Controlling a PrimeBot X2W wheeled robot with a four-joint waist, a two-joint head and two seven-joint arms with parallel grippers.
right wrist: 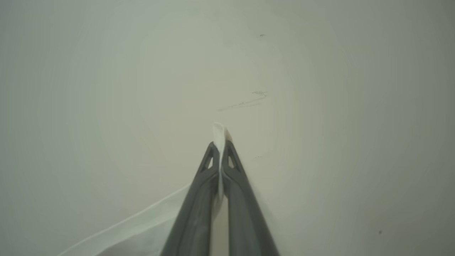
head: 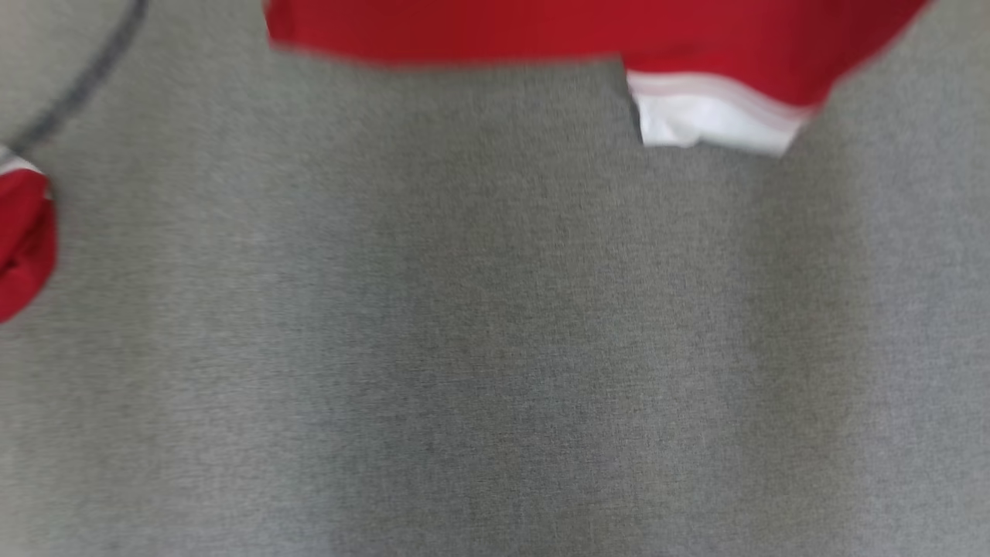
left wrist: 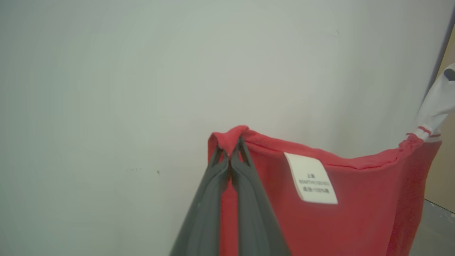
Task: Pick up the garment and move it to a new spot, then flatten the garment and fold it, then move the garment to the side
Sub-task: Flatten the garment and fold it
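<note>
The garment point(head: 541, 31) is red with white trim and hangs across the top of the head view, a white cuff point(head: 708, 116) dangling at its right. Another red part point(head: 23, 240) shows at the left edge. In the left wrist view my left gripper point(left wrist: 230, 149) is shut on a red hem of the garment point(left wrist: 355, 199), beside a white care label point(left wrist: 311, 177). In the right wrist view my right gripper point(right wrist: 220, 147) is shut on a thin white edge of the garment point(right wrist: 219, 133), which trails down to the lower left.
A grey fabric-covered surface point(head: 495, 348) spreads below the hanging cloth. A dark line point(head: 85, 77) curves across its upper left corner. Both wrist views face a plain pale wall point(left wrist: 142, 89).
</note>
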